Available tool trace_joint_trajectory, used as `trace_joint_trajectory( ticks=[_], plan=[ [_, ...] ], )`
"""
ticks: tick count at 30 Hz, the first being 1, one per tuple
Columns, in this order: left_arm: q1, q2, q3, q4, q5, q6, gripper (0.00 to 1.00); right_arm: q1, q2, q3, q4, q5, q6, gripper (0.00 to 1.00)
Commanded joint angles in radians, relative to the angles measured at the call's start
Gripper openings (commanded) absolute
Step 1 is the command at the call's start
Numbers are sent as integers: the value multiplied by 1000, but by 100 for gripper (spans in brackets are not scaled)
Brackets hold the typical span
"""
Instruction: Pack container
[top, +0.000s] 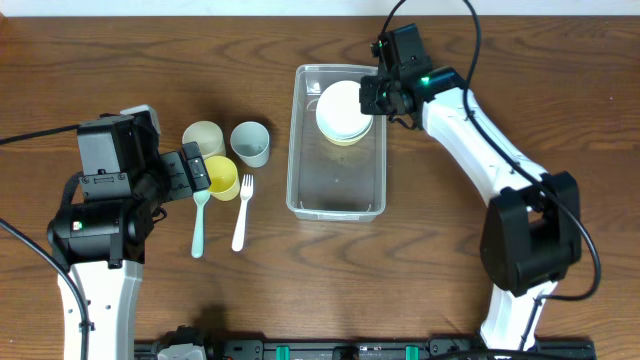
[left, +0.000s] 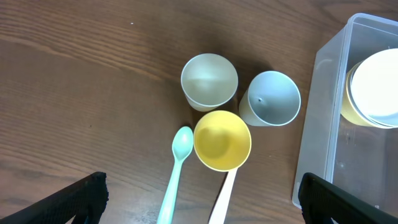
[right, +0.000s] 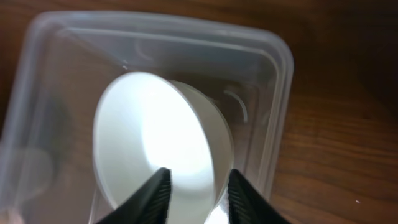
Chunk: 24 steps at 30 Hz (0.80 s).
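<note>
The clear plastic container (top: 293, 150) stands at the table's middle; it also shows in the left wrist view (left: 314, 124) and the right wrist view (right: 283, 59). Inside its far end a white bowl (top: 340, 108) (right: 149, 137) sits stacked in a yellow bowl (top: 347, 139) (left: 348, 109). My right gripper (top: 372, 95) (right: 196, 186) is closing, its fingers straddling the white bowl's right rim, one inside and one outside. My left gripper (top: 195, 172) (left: 202, 190) is open wide and empty above the cups and cutlery left of the container.
Left of the container stand a cream cup (top: 203, 138) (left: 209, 81), a light blue cup (top: 250, 142) (left: 271, 98) and a yellow cup (top: 221, 178) (left: 222, 140). A mint spoon (top: 199, 225) (left: 177, 168) and a white fork (top: 241, 215) (left: 222, 193) lie beside them.
</note>
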Motion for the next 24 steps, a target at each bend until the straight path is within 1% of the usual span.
trace_joint_trajectory(
  ticks=[1,5,8,11,16,21,23,24],
  plan=[
    [3,-2,20,0,-16,9,98,6,30,14,8,11,-7,25],
    [3,-2,20,0,-16,9,98,6,31,14,4,11,-7,22],
    [3,-2,20,0,-15,9,98,10,32,14,-6,12,-7,13],
    [3,-2,20,0,-16,9,98,12,32,14,-5,12,-3,2],
    [3,-2,20,0,-16,9,98,12,32,14,-7,10,42,1],
    [3,-2,20,0,-16,9,98,10,29,15,-16,-72,138,1],
    [3,-2,20,0,-16,9,98,10,29,22,-32,-71,150,6],
    [3,-2,20,0,-16,9,98,10,29,26,-37,-71,150,6]
  ],
)
